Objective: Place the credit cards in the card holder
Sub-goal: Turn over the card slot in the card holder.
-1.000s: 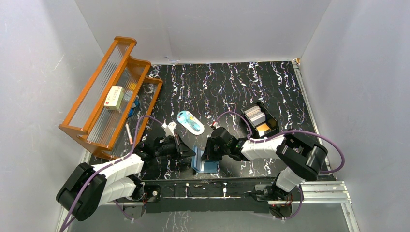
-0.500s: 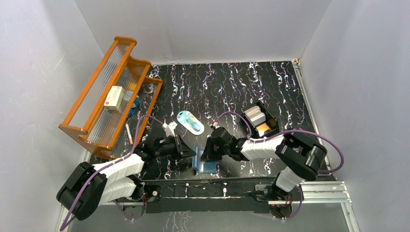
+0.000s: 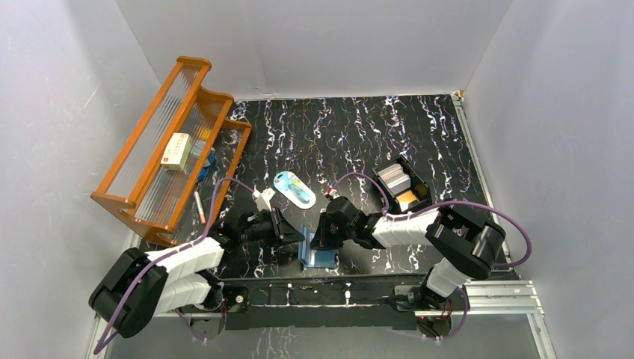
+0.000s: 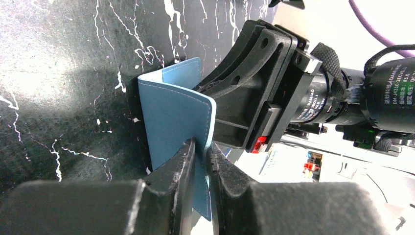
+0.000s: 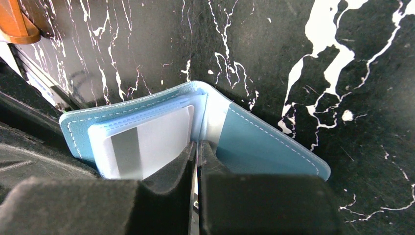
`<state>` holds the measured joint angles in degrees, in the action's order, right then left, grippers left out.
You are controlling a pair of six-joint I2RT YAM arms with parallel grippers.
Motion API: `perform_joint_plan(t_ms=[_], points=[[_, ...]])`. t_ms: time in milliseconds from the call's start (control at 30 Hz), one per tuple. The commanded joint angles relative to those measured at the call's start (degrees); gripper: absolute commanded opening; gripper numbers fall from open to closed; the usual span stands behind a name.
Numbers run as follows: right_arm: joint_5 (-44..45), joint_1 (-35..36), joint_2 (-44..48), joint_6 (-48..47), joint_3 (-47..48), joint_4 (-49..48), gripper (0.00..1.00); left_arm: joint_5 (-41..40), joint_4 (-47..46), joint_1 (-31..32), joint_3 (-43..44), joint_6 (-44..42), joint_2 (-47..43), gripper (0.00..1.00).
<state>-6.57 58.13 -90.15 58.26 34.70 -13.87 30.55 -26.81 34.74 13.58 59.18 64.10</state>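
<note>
Card holder (image 4: 173,115) half-folded on my table (image 4: 63,73)
One blue flap sits loosely in my left claw (image 4: 201,164); right claw (image 4: 222,105) just behind.

Left gripper (image 4: 201,145) shifted slightly to right, closer in against card holder (image 3: 321,258). Left arm (image 3: 183,258) moved a little along with it. White connector (image 3: 262,199) at left arm's wrist carried slightly to right. Card holder's left flap, loosely between left fingers (image 4: 182,161), drawn more upright, seen narrower from above, near corner pulled slightly rightward.
</note>
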Motion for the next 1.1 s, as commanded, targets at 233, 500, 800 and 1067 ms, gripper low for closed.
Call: perform_joint_plan(t_ms=[233,500,800,1067], points=[[0.4,0.1,-1.8,-0.7,0.2,-0.9,0.13,1.5,-1.4,0.8,-0.2,-0.4,0.1,0.04],[0.1,0.1,-2.0,-0.7,0.1,-1.3,0.13,1.3,-1.6,0.9,-0.4,-0.4,0.5,0.08],[0.5,-0.1,1.2,-1.7,0.9,1.9,0.22,-3.8,17.5,0.9,7.0,-6.6,-3.7,0.00],[5.8,-0.7,10.1,-4.5,4.3,12.1,0.38,-7.9,32.4,1.0,13.9,-10.7,-5.1,0.00]])
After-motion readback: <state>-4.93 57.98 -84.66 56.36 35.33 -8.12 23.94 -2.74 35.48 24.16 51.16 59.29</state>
